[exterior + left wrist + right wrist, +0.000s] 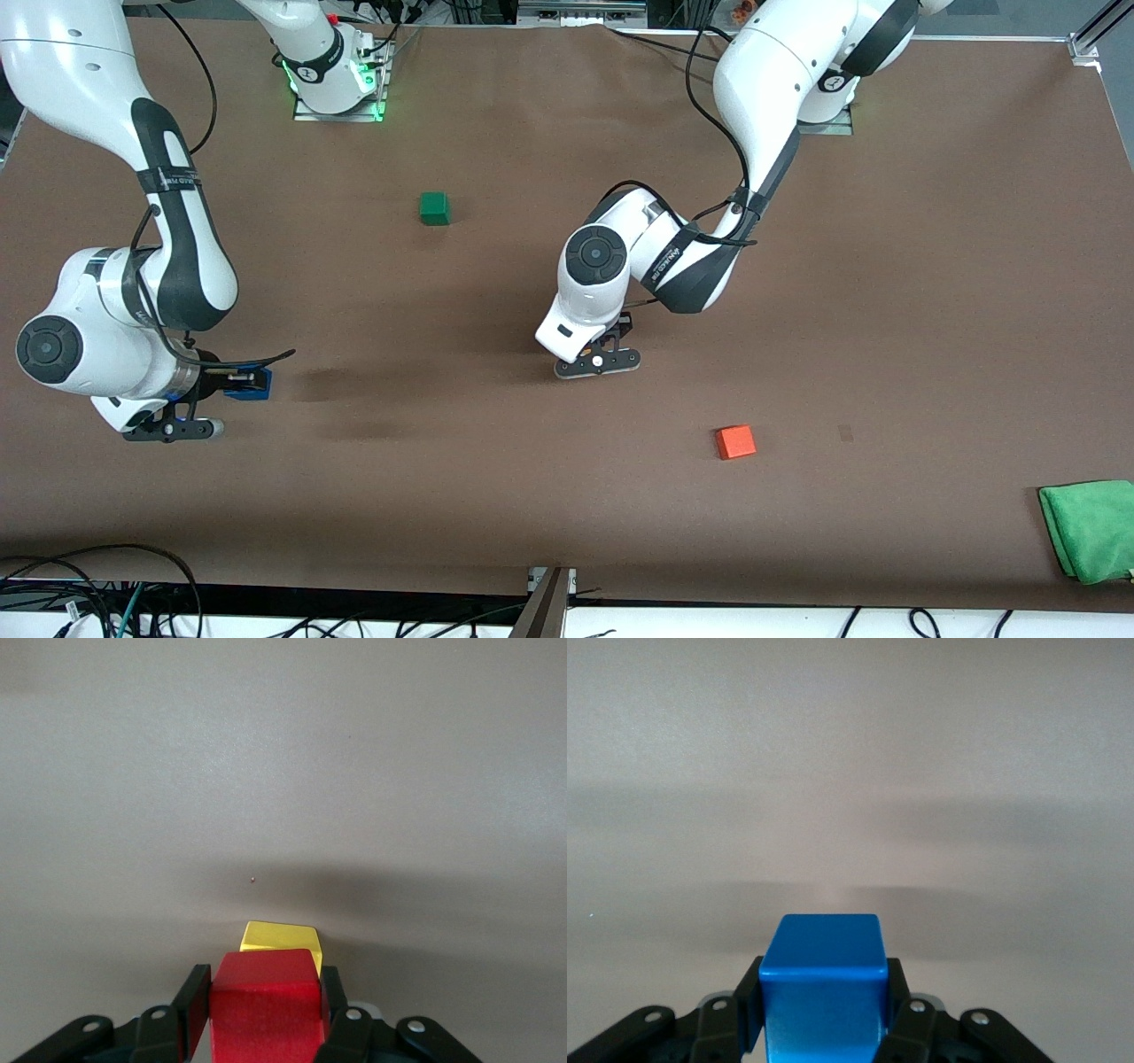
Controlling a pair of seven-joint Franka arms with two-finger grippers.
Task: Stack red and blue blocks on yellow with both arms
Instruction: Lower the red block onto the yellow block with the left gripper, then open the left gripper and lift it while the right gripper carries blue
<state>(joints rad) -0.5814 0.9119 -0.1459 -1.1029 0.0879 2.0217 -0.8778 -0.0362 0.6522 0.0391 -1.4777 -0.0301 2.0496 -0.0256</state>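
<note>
My left gripper point(264, 1019) holds the red block point(265, 1001) tight in its fingers, just over the yellow block point(282, 936). I should line up the edges, lower slowly, then let go. My right gripper point(822, 1019) waits, fingers squeezing the blue block point(822, 988).

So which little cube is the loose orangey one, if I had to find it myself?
Start at the folded green cloth at the left arm's end of the brown table. Toward the middle from it, nearer the front camera than the left arm's hand, sits the small matte orange-red cube. It lies alone, held by nothing, lighter than the deep red cube in that hand.
</note>
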